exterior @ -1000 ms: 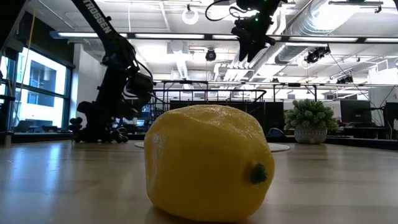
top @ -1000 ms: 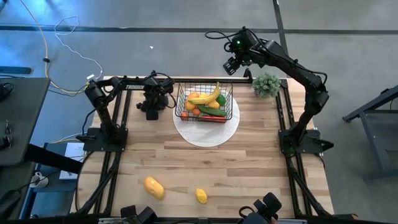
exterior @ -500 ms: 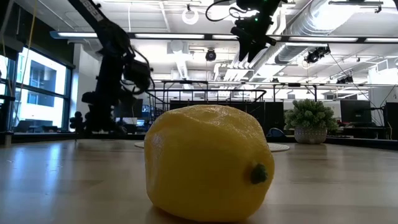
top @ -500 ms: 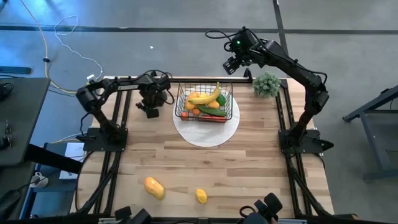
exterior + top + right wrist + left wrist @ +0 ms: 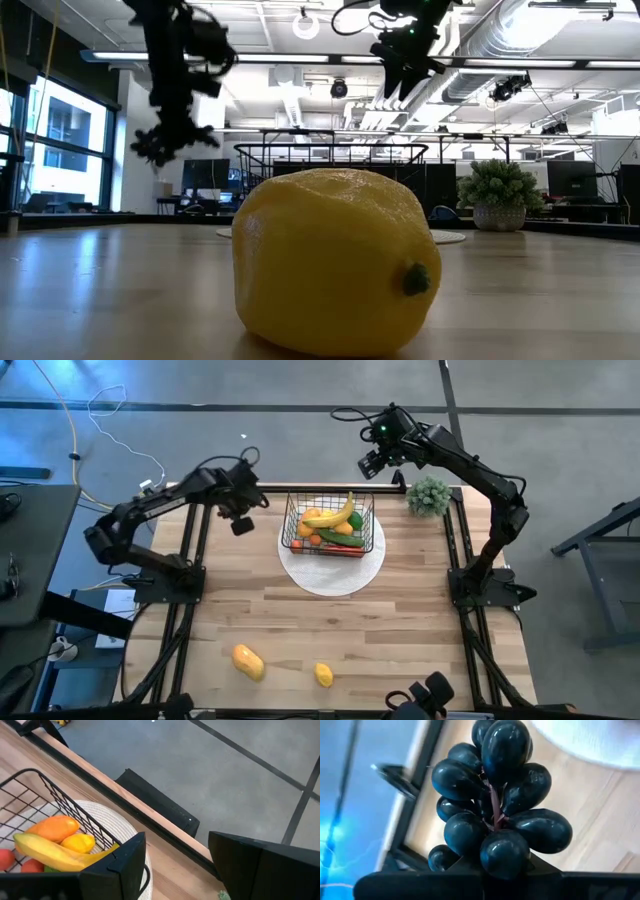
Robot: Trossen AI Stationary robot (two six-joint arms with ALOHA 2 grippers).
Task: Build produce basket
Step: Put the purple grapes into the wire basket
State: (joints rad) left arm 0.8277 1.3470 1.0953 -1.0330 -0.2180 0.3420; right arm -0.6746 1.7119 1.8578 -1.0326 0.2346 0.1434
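Observation:
The black wire basket (image 5: 328, 525) stands on a round white disc (image 5: 332, 570) at the table's far middle. It holds a banana (image 5: 332, 515), a cucumber and other produce. An orange mango (image 5: 248, 661) and a lemon (image 5: 323, 675) lie near the table's near edge. My left gripper (image 5: 240, 523) is raised left of the basket and shut on a bunch of dark grapes (image 5: 495, 805). My right gripper (image 5: 375, 465) hovers open, high over the far edge behind the basket. My left gripper (image 5: 490, 870) holds the grapes by the thin stem at one end of the bunch (image 5: 502, 855), pinched between its two fingers. The bunch sticks out forward past the fingers, and the berries hide the fingertips. It is lifted clear of the table (image 5: 160, 145).
A bushy green plant (image 5: 429, 494) sits at the far right corner. Dark frame rails run along the table's left and right sides. Bare wood lies between the disc and the two fruits at the near edge; the lemon (image 5: 335, 262) fills the low view.
My left gripper has risen from table height left of the basket to well above the table, carrying the grapes clear of the wood, and its arm has swung up and outward. My right gripper has kept still.

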